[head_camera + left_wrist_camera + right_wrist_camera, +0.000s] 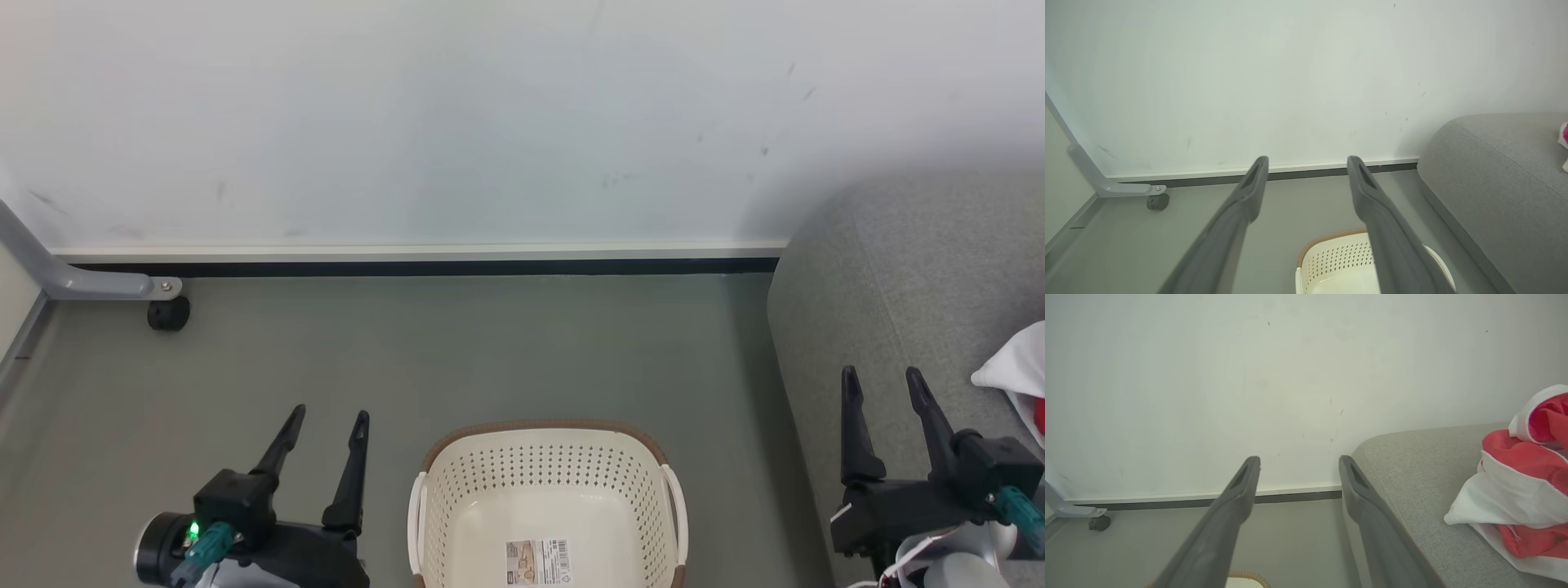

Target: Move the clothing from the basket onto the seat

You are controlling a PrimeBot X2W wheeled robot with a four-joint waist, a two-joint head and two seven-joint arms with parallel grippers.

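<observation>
Head view: the basket [547,469] stands on the floor [490,343] between your two arms. Its bottom is bare except for the barcode sticker [539,562].
Clothing: the clothing [1523,486] lies bunched in red and white on the seat [1412,469], away from the seat's rounded end.
Left fingers: the left gripper [330,412] is spread wide and holds nothing. It hovers over the floor just beside the basket.
Right fingers: the right gripper [882,374] is also spread wide and empty. It is over the seat, near the pile but apart from it.
Stage: the transfer looks not yet started to me. The basket's near part is cut off at the bottom edge, so you cannot vouch for that strip.
Doing it well: tip the head down and check the hidden strip of the basket before you call it done.
Withdrawal: draw the right arm straight back, not across the pile, with the fingers wide.
Risk: soft fabric with loose trim will likely snag on a fingertip, and a sideways sweep could drag a garment toward the seat's edge.
</observation>
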